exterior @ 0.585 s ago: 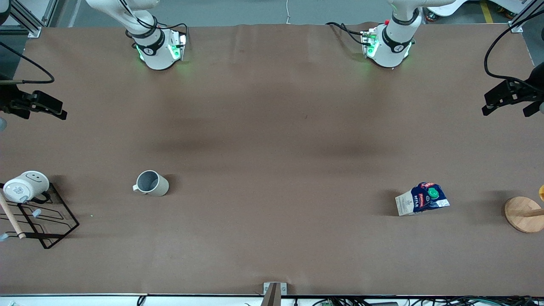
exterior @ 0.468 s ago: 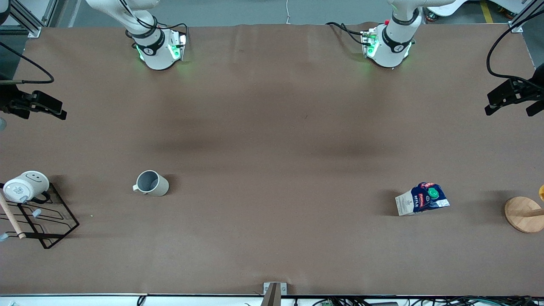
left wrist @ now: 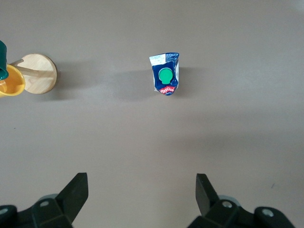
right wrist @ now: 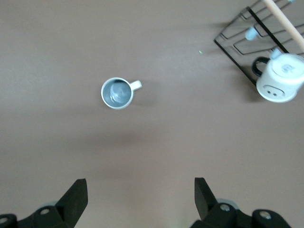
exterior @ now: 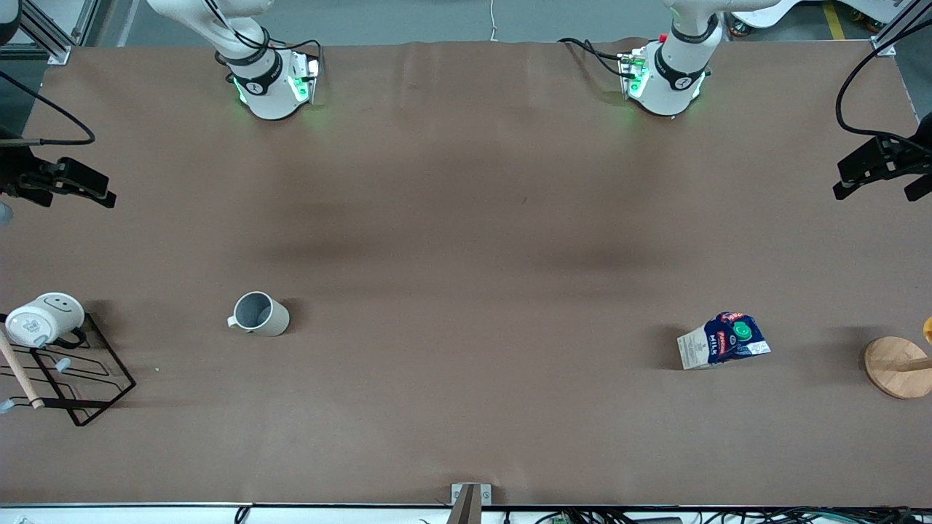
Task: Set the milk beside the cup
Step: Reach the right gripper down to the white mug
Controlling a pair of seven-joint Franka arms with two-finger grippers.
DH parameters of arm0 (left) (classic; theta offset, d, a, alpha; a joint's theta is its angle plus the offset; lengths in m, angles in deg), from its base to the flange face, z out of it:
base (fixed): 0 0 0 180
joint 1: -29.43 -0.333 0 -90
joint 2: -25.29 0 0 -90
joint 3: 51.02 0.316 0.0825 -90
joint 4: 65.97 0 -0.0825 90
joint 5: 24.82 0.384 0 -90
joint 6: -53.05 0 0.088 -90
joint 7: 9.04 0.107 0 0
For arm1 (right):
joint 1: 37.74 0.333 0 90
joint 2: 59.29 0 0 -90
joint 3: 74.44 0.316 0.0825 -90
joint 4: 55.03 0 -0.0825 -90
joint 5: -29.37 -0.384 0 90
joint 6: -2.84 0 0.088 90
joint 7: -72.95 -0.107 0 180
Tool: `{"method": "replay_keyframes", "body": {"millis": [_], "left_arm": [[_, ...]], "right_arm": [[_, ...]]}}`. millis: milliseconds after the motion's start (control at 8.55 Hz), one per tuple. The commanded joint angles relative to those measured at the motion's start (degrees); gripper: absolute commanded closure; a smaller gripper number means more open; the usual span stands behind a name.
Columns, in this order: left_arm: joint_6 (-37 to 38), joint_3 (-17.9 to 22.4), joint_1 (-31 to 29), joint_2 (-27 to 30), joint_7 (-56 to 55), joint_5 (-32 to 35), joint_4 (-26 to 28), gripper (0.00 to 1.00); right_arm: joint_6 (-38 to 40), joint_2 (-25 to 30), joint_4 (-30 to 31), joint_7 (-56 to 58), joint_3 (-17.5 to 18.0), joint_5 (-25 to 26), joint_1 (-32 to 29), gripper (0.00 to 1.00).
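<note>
The milk (exterior: 723, 340), a small carton with a dark blue top, green cap and beige base, stands on the brown table toward the left arm's end. It also shows in the left wrist view (left wrist: 165, 74). The cup (exterior: 258, 314), a grey-beige mug with a grey-blue inside, stands toward the right arm's end and also shows in the right wrist view (right wrist: 116, 93). My left gripper (left wrist: 142, 183) is open and empty, high over the table at its own end (exterior: 874, 193). My right gripper (right wrist: 141, 187) is open and empty, high over its own end (exterior: 76, 200).
A white smiley mug (exterior: 44, 316) sits on a black wire rack (exterior: 87, 393) with a wooden rod (exterior: 18, 371) at the right arm's end. A round wooden stand (exterior: 899, 367) holding a yellow cup (left wrist: 10, 85) stands beside the milk at the left arm's end.
Both grippers have drifted slightly at the table's ends. The milk and the cup have not moved.
</note>
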Motion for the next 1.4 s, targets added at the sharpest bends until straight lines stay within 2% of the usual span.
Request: {"method": "replay_keyframes", "body": {"millis": [0,351,936,1287], "left_arm": [[1.2,-0.3,-1.1,-2.1,-0.8,-0.1,-1.1,0.0],[0.3,-0.4,-1.0,-6.0,-0.9,-0.1,-0.7,0.0],[-0.4,-0.4,-1.1,-6.2,-0.8,-0.1,-0.4,0.0],[-0.6,-0.4,-1.1,-6.2,-0.9,-0.1,-0.4,0.0]], "right_arm": [[-9.8,0.5,9.1,-1.2,0.2,-1.9,0.9,0.01],[-24.3,-5.7,16.7,-1.8,0.2,-2.0,5.0,0.01],[-47.7,-17.0,25.5,-1.9,0.2,-5.3,9.8,0.01],[-54.5,-22.5,25.6,-2.0,0.2,-6.2,11.6,0.02]]}}
